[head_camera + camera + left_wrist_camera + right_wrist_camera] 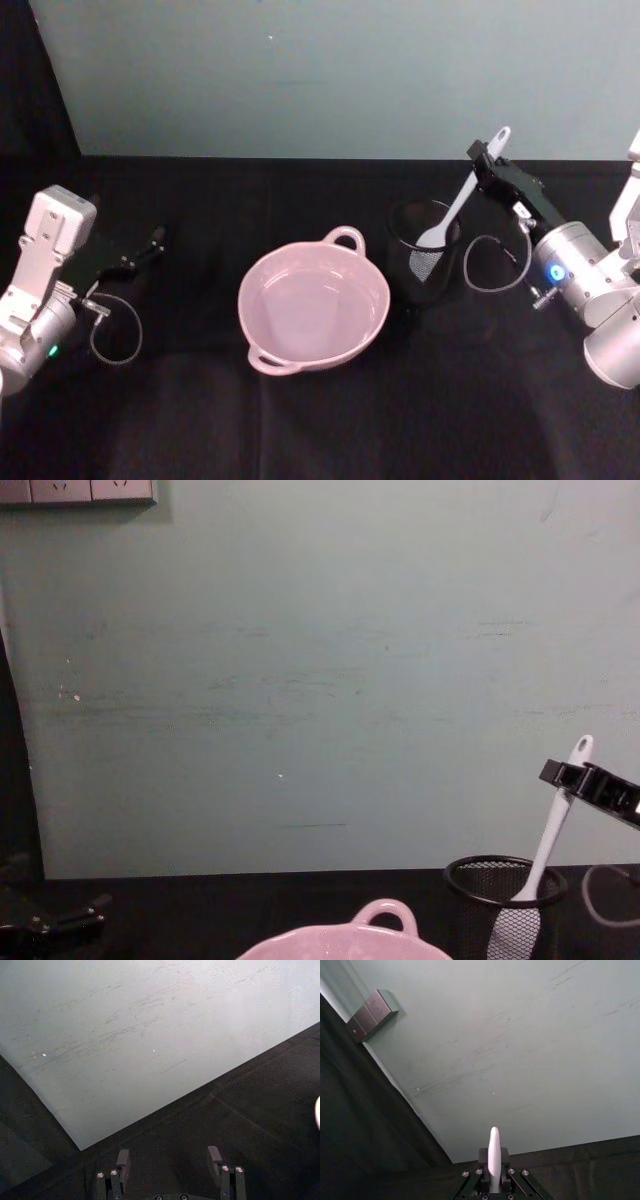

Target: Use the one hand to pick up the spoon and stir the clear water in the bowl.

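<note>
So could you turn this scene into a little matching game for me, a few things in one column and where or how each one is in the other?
Things:
1. spoon
2. bowl
3. left tool
4. right tool

States:
A. open, holding nothing, at the table's left side
B. in the middle of the table, with clear water in it
C. blade down in the black mesh cup, handle leaning out of it
D. shut on a white handle, near its top

Pairs: 1-C, 2-B, 3-A, 4-D
</note>
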`<state>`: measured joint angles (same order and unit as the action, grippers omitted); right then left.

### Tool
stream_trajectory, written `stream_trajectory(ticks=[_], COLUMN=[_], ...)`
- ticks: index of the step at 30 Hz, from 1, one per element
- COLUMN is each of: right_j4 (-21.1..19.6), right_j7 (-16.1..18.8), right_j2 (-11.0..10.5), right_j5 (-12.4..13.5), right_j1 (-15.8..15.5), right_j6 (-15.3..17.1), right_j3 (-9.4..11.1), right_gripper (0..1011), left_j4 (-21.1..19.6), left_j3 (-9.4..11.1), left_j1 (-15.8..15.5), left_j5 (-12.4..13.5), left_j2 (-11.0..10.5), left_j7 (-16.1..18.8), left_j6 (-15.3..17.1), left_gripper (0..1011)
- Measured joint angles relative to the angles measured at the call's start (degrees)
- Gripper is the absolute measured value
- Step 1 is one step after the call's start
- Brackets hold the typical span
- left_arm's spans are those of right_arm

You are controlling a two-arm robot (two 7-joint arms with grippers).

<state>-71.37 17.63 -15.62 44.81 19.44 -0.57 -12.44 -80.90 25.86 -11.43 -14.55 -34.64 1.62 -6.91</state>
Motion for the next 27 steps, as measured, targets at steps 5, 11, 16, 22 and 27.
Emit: stream_trajectory(ticks=[5,11,16,22,27], right_j4=[0.49,0.81,1.12,1.04,0.96], right_j7=[0.00,-0.01,0.23,0.22,0.19], right_j2=[0.18,0.31,0.30,0.28,0.26], right_j5=[-0.44,-0.86,-0.93,-0.90,-0.88], right_j1=[0.19,0.29,0.50,0.45,0.43], right_j6=[0.06,0.30,0.73,0.69,0.62], right_j3=[-0.04,0.01,-0.01,0.00,0.00], right_gripper=[116,116,116,116,159], left_j4=[0.00,0.00,0.00,0.00,0.00], left_j3=[0.00,0.01,0.00,0.00,0.00], left_j1=[0.01,0.00,0.00,0.00,0.00], left_j5=[0.00,0.00,0.00,0.00,0.00], left_j2=[0.00,0.00,0.00,0.00,0.00], left_j7=[0.00,0.00,0.00,0.00,0.00], left_j6=[0.00,0.00,0.00,0.00,0.00], left_gripper=[1011,1011,1011,1011,1011])
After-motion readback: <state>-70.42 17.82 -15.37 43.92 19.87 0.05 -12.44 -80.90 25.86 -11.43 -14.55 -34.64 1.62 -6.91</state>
